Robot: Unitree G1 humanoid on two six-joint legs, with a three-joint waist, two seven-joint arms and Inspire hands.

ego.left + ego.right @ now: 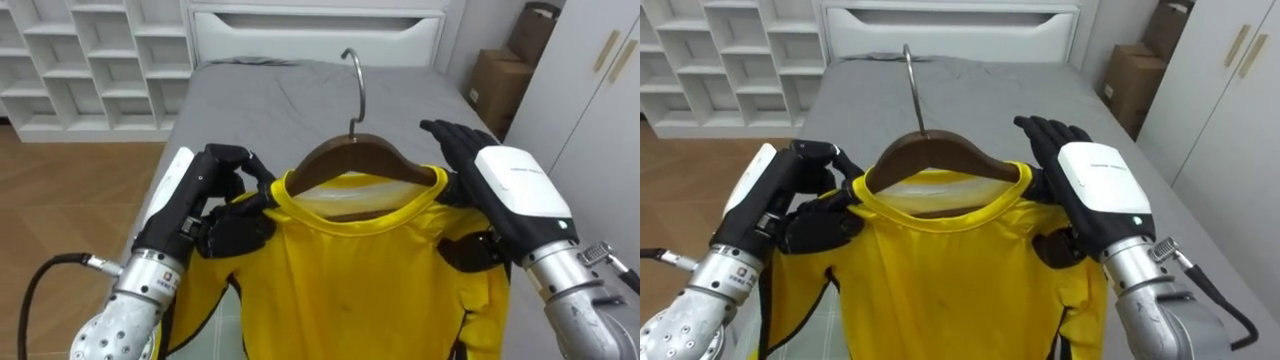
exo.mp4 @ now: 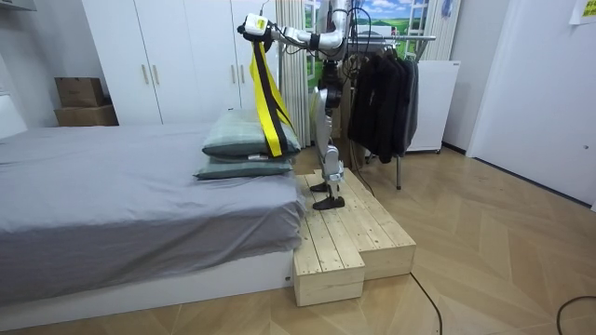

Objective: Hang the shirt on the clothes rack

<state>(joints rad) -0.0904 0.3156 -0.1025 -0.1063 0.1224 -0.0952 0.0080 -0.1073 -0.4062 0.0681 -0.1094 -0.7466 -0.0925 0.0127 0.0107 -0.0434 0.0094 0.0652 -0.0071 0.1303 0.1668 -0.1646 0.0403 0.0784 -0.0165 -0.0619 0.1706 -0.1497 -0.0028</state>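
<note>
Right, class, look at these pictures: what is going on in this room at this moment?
A humanoid robot holds up a yellow shirt that is already on a wooden hanger, above a grey bed. Its left hand is curled round one shoulder of the shirt, and its right hand rests straight-fingered against the other. It stands on a wooden platform beside the bed, with a rack of dark clothes behind it. The shirt is not yet on the rack.

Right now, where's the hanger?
In the left eye view's centre, the hanger sits inside the yellow shirt, held between left hand and right hand over the bed, hook up.
</note>
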